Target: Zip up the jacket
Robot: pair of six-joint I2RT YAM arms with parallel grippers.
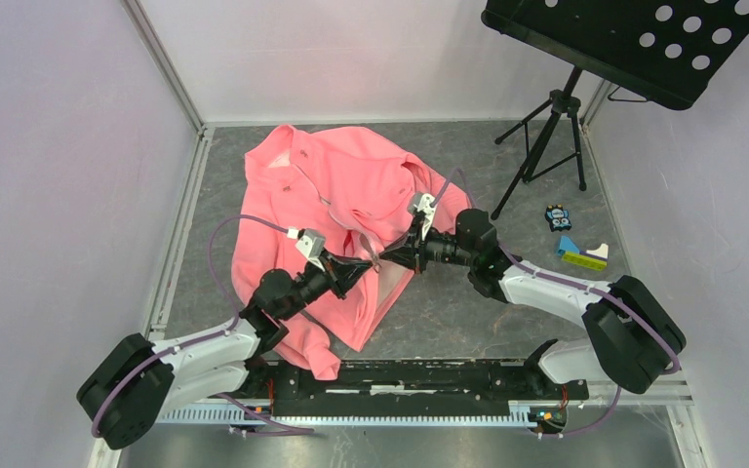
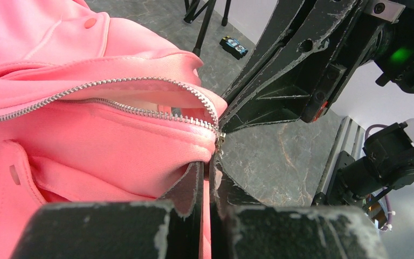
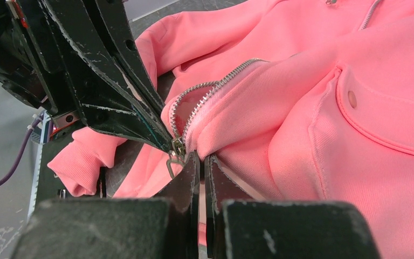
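Seeing the coral-pink fleece jacket (image 1: 332,185) crumpled mid-left on the grey marbled surface (image 1: 468,312). We read the left fingers (image 2: 190,189) as clenched on its fabric below the pale metal zipper (image 2: 135,109), and the right fingers (image 3: 187,181) as clenched on fabric beside the slider (image 3: 178,145). In the top view both pinches are too small to make out.
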